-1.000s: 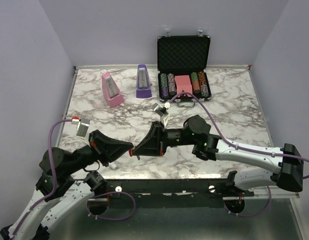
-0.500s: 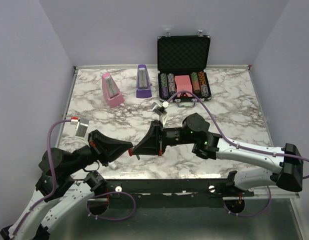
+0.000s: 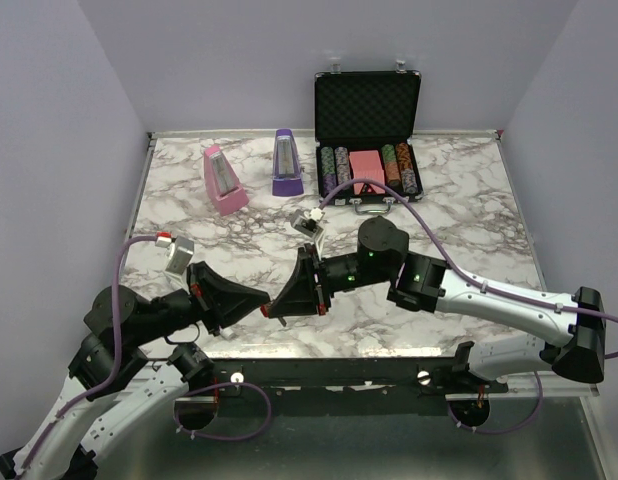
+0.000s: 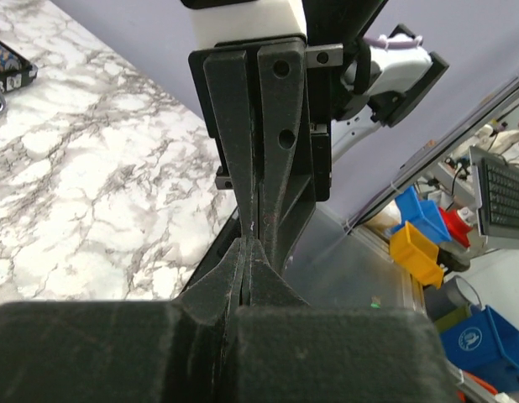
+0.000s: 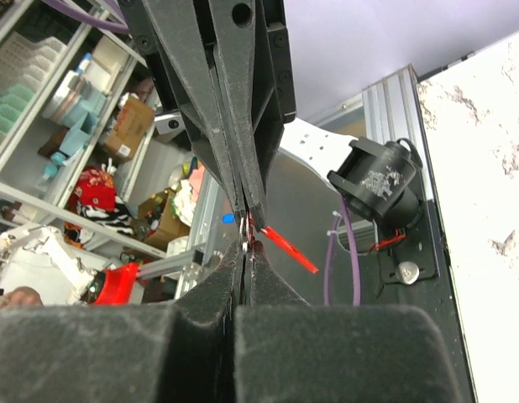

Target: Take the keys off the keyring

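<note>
Two robot arms meet tip to tip well above the near strip of a white marble-patterned table (image 3: 469, 200), walled on three sides by plain lavender panels. At the back an open black case (image 3: 367, 100) holds rows of poker chips (image 3: 334, 170) and a pink card block (image 3: 366, 166). A pink metronome (image 3: 222, 180) and a purple metronome (image 3: 286, 162) stand to its left.

The left gripper (image 3: 257, 305) has its jaws pinched narrow, with the red keyring (image 5: 286, 246) jutting sideways from where the tips meet. The right gripper (image 3: 277, 310) is likewise pressed closed, against a sliver of silvery metal (image 5: 244, 244). Whether that sliver is ring or key cannot be told, and the keys themselves are too small to make out. From above, a red speck and a thin grey piece show at the black fingers. The left wrist view shows the two sets of fingers nose to nose and nothing of the keyring.

The meeting point hangs close to the table's front edge, with the metal frame rail just beyond. Bare marble stretches to the right and through the middle, well apart from the case and metronomes.
</note>
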Controlling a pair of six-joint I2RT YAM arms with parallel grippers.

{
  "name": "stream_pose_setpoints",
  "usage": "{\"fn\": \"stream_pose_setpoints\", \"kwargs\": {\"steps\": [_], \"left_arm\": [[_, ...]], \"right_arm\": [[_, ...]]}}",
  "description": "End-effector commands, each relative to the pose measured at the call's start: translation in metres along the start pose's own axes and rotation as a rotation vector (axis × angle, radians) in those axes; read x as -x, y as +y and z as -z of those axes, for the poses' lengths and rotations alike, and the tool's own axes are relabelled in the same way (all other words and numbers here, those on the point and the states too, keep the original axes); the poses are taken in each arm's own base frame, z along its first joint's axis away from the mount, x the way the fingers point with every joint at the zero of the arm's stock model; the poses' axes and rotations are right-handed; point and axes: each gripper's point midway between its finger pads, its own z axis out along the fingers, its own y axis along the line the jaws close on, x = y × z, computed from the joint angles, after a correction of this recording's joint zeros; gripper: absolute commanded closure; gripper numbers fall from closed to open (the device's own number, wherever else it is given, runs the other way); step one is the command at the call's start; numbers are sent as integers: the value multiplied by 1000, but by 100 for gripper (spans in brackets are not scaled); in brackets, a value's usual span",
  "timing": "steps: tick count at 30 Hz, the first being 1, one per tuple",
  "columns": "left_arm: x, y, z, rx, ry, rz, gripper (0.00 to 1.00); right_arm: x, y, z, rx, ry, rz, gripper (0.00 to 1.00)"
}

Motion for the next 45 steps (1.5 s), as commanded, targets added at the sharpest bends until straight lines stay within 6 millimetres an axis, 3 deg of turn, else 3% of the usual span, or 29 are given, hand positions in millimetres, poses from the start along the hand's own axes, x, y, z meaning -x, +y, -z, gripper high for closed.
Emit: {"fn": "stream_pose_setpoints", "kwargs": {"steps": [1,45], "left_arm": [[-18,-3,4,-19,111,-8,100],[-56,-1,12,-54,335,-11,100]], "right_arm": [[-4,3,-1,1,55,33,99],[-12,7,1,13,122,21,99]]}}
